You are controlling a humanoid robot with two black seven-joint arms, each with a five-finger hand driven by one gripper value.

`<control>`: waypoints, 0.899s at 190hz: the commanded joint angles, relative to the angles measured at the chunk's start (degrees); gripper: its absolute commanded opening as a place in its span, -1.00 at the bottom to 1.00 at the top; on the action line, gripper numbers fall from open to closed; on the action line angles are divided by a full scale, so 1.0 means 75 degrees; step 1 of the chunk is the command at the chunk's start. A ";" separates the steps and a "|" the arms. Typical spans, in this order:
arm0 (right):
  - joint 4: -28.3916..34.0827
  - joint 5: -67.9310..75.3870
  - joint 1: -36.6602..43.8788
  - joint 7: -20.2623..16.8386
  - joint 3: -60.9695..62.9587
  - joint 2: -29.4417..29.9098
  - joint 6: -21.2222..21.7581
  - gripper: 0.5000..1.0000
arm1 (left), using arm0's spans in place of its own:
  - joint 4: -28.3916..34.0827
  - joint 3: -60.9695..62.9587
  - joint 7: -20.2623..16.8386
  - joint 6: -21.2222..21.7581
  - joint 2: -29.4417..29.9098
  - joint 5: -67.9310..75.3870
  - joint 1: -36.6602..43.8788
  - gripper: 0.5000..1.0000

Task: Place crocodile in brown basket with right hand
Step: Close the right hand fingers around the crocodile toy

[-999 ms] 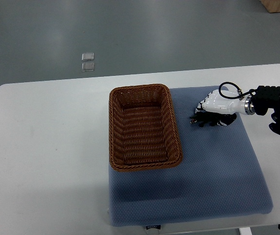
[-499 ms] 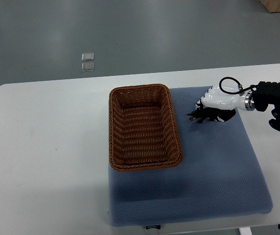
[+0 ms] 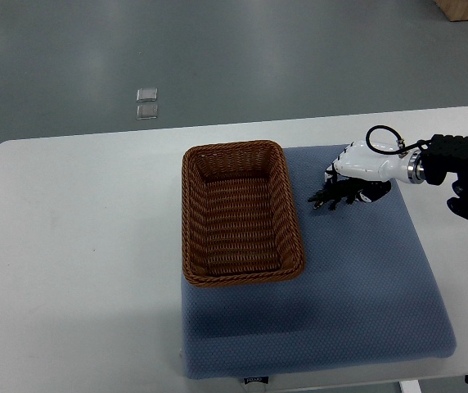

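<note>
Crocodile in right robot hand grip, near brown basket.

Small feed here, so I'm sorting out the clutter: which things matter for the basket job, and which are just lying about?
Job in hand:
crocodile, grasped by the right hand
brown basket, with nothing in it

Lying about:
blue mat under both
white table
two small squares on the floor
wooden box corner, top right
</note>
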 commanded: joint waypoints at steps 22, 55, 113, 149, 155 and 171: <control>0.0000 -0.0010 -0.0013 0.0024 -0.0013 0.0004 0.0000 -0.77 | 0.0000 0.0000 0.0001 0.0002 0.0000 0.0000 0.0000 1.00; 0.0000 -0.0010 -0.0013 0.0118 -0.0013 -0.0008 0.0012 -1.00 | 0.0000 0.0000 0.0001 0.0002 0.0000 0.0000 0.0000 1.00; 0.0000 0.0002 0.0022 0.0130 -0.0013 -0.0055 0.0094 -1.00 | 0.0000 0.0000 0.0001 0.0002 0.0000 0.0000 0.0000 1.00; -0.0012 0.0025 0.0034 0.0130 0.0011 -0.0090 0.0328 -1.00 | 0.0000 0.0000 -0.0010 0.0002 0.0000 0.0000 0.0000 1.00; -0.0012 0.0025 0.0046 0.0130 0.0011 -0.0090 0.0340 -1.00 | 0.0000 0.0000 0.0001 0.0002 0.0000 0.0000 0.0000 1.00; -0.0012 0.0166 0.0128 0.0130 0.0011 -0.0090 0.0364 -1.00 | 0.0000 0.0000 0.0001 0.0002 0.0000 0.0000 0.0000 1.00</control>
